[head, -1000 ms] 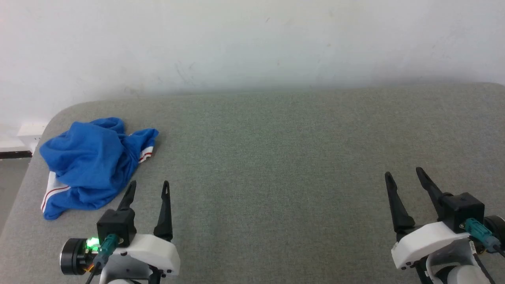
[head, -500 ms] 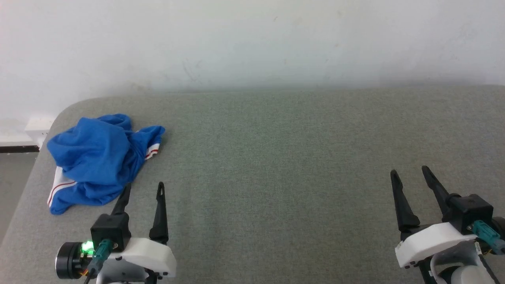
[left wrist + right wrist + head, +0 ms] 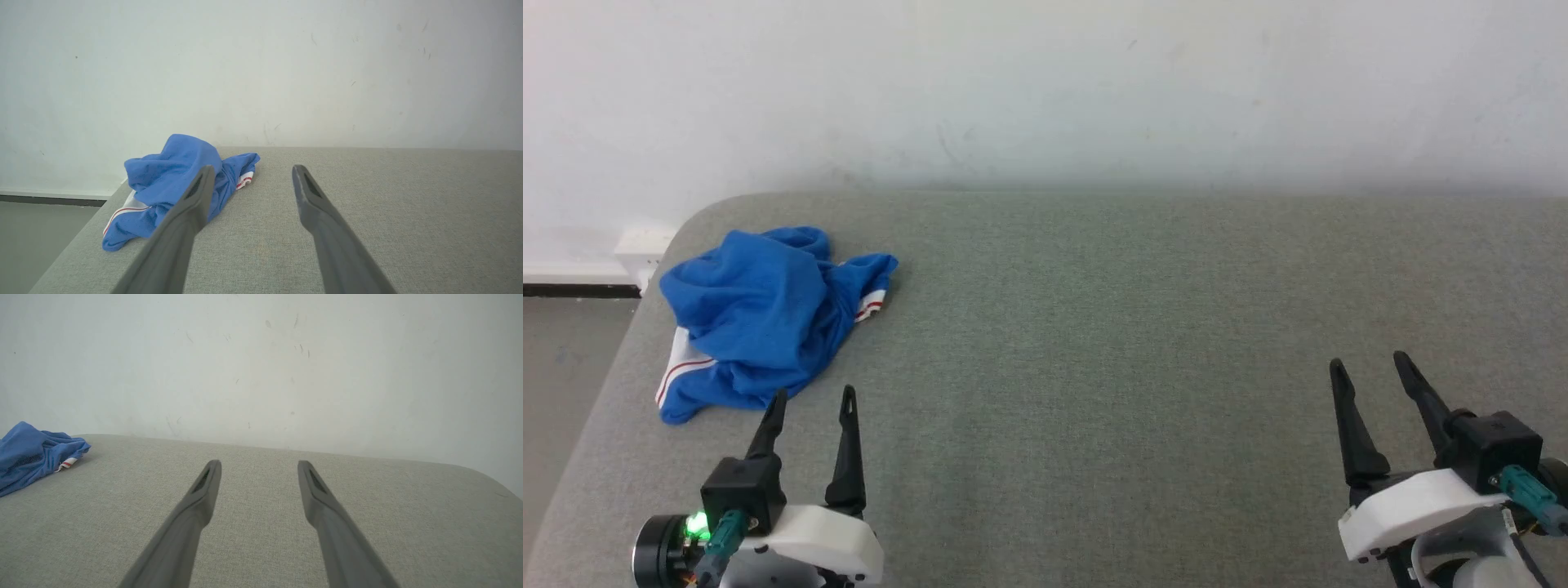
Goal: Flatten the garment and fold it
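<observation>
In the head view you see the garment (image 3: 768, 335) crumpled near the far left corner of the grey surface (image 3: 1094, 327). Your left gripper (image 3: 814, 394) sits just before it, fingers spread. Your right gripper (image 3: 1368, 361), also spread, is well apart. In the left wrist view the garment (image 3: 171, 179) lies behind the left finger. In the right wrist view it sits at the far left edge.

The room is bright, with soft, even light and no glare. The white wall (image 3: 1045, 82) washes out a little (faintly pink at the head view's upper left). Shadows are weak: a dim band where wall meets bench (image 3: 1143, 343), a thin dark edge beside the garment (image 3: 756, 322). In the left wrist view the left hand (image 3: 252, 168) blurs near the lens.
</observation>
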Motion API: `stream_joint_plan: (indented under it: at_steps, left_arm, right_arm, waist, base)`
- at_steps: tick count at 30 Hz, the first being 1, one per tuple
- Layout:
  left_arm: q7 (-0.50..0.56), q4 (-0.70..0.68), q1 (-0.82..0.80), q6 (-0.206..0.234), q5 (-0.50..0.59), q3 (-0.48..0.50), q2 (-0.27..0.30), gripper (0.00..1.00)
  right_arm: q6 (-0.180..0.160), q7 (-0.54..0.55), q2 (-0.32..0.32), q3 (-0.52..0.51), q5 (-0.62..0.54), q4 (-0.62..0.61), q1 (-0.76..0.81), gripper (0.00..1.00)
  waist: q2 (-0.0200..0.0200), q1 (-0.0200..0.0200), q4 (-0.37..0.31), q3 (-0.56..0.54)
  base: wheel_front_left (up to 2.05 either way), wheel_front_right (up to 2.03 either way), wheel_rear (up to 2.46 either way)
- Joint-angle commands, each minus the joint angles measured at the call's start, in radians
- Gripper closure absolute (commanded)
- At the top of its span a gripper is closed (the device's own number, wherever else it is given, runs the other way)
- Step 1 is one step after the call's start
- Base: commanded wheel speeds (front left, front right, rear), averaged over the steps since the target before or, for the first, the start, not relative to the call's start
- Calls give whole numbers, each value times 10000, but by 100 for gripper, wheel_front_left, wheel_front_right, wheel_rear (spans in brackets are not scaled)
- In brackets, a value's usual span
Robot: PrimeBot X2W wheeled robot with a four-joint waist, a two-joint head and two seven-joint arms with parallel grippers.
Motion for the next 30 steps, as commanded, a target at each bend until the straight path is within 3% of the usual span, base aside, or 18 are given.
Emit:
stream_joint_plan:
  at_steps: [1, 30]
  left_arm:
    - [-103, -34, 109, 27, -49, 48, -20, 0]
    - [-710, -122, 680, 141, -232, 234, -31, 0]
  right_arm:
    - [-4, -96, 15, 5, 89, 49, 95, 0]
    - [-6, -702, 24, 649, 149, 1055, 107, 0]
  waist:
    - [0, 0, 125, -34]
    - [0, 0, 2240, -330]
  base:
    - [0, 0, 0]
    - [0, 0, 0]
